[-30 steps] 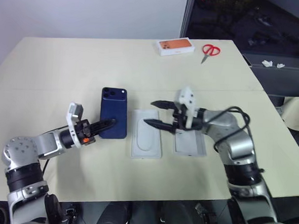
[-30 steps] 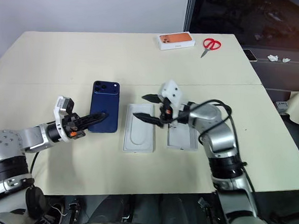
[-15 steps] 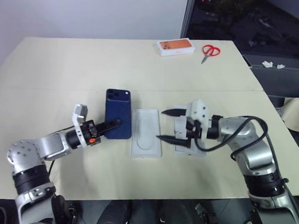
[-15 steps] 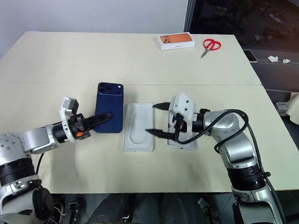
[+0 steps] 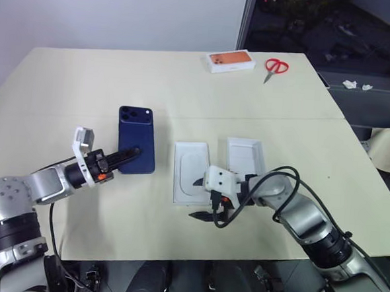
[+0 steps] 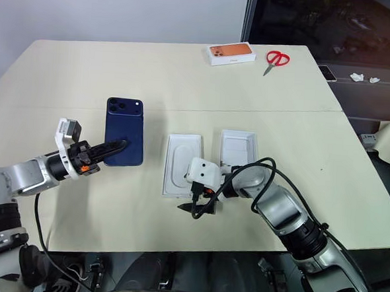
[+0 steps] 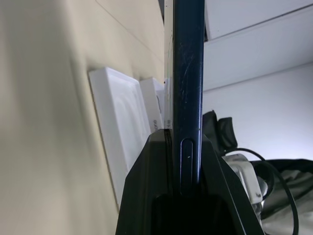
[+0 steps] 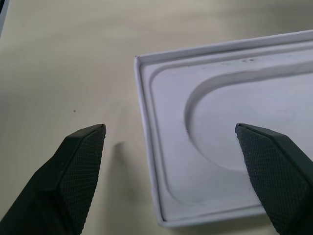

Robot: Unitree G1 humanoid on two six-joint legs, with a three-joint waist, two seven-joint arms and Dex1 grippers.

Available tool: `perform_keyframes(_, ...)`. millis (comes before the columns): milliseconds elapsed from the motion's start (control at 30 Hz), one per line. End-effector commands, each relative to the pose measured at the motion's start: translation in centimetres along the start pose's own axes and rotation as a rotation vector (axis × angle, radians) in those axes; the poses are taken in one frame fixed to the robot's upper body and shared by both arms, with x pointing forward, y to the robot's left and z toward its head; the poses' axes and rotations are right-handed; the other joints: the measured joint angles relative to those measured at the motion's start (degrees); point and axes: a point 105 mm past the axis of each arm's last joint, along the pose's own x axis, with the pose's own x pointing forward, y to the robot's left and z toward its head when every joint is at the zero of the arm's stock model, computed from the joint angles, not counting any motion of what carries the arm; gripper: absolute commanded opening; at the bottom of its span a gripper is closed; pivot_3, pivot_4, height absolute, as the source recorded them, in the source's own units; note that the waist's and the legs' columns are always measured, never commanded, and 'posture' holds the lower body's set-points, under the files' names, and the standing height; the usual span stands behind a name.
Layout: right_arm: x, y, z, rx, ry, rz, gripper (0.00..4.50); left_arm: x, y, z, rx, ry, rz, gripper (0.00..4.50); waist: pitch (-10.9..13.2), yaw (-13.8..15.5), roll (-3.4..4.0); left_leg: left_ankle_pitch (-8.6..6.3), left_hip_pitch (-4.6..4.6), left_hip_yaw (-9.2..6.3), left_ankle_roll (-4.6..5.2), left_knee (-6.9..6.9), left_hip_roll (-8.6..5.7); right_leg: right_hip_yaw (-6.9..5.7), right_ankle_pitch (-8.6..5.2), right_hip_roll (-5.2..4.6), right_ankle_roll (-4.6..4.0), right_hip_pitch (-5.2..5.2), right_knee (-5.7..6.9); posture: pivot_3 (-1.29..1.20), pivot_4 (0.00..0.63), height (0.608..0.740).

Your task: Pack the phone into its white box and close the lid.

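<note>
left gripper (image 5: 133,154) clamped on phone (image 5: 135,139) near end, phone lifted above desk (image 5: 86,80) left half, arm reaching level, right gripper (image 8: 171,171) jaws wide, empty, straddling insert (image 5: 191,181) near corner, angled down, white box (image 5: 243,157) beside insert

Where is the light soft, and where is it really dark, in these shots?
Left eye view: the table is evenly lit, the window behind it dark. Right wrist view: soft shading rims the oval recess of the white insert. Left wrist view: the phone looks dark against a pale wall.
</note>
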Motion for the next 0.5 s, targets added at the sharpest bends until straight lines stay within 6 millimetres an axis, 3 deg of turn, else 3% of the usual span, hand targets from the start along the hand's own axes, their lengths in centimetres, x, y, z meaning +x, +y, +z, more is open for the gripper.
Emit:
perform_keyframes(33, 0.0, 0.41, -0.37, -0.04, 0.02, 0.001, 3.12, -0.18, -0.96, 0.71, 0.044, -0.018, -0.036, 0.0, 0.0, 0.0, 0.0, 0.0, 0.0, 0.0, 0.0, 0.0, 0.0, 0.0, 0.0, 0.0, 0.0, 0.0, 0.0, 0.0, 0.15, 0.74)
perform_keyframes(133, 0.0, 0.45, -0.4, -0.056, 0.021, -0.001, 1.63, -0.2, -0.94, 0.53, 0.045, -0.007, -0.035, 0.0, 0.0, 0.0, -0.01, -0.01, 0.0, 0.0, 0.01, 0.01, 0.0, 0.0, 0.0, 0.0, 0.0, 0.0, 0.0, 0.0, 0.15, 0.74)
perform_keyframes(367, 0.3, 0.53, -0.23, -0.06, 0.003, 0.001, 1.63, -0.2, -0.85, 0.45, 0.046, 0.001, -0.03, 0.0, 0.0, 0.0, 0.0, -0.11, 0.01, -0.01, 0.2, 0.08, 0.0, -0.01, 0.01, 0.0, -0.02, 0.02, 0.03, 0.0, 0.15, 0.74)
perform_keyframes(400, 0.36, 0.54, -0.21, -0.061, 0.001, 0.001, 1.21, -0.2, -0.86, 0.47, 0.045, 0.001, -0.03, 0.0, 0.0, 0.0, 0.0, -0.11, 0.01, -0.01, 0.2, 0.09, 0.0, -0.01, 0.02, 0.0, -0.02, 0.02, 0.03, 0.0, 0.15, 0.74)
perform_keyframes(500, 0.43, 0.4, -0.32, -0.072, 0.007, -0.007, 0.48, -0.18, -0.85, 0.39, 0.045, 0.006, -0.028, 0.0, 0.0, -0.1, -0.03, -0.11, 0.02, -0.01, 0.2, 0.11, 0.01, -0.01, 0.02, 0.01, -0.02, 0.03, 0.04, 0.0, 0.15, 0.74)
